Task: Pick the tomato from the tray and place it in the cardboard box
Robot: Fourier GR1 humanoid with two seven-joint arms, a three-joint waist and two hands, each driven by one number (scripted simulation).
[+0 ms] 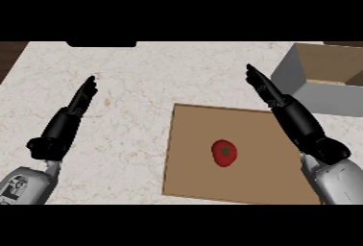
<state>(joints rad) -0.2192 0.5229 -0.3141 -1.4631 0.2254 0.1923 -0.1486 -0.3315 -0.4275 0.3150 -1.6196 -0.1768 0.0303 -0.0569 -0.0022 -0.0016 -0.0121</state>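
Fingers on both your hands are straight and hold nothing: the right hand (pixel 273 93) hangs over the tray's (pixel 191 144) far right edge, the left hand (pixel 79 101) over bare counter (pixel 142 72). Nearer you than the right fingertips, to their left, the tomato (pixel 224 153) lies on the tray, ready for picking. Beyond and right stands the box (pixel 315 79), open-topped to receive it. No writing is readable.

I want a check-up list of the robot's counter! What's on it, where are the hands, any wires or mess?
Surface: pale speckled counter.
Job's things: red tomato lies on the flat brown tray; open cardboard box stands at the far right, beyond the tray.
Clutter: nothing seen.
Hands: left hand open above bare counter; right hand open above the tray's far right corner; neither touches the tomato.
Cables: nothing seen.
Surroundings: dark floor at the far left corner.
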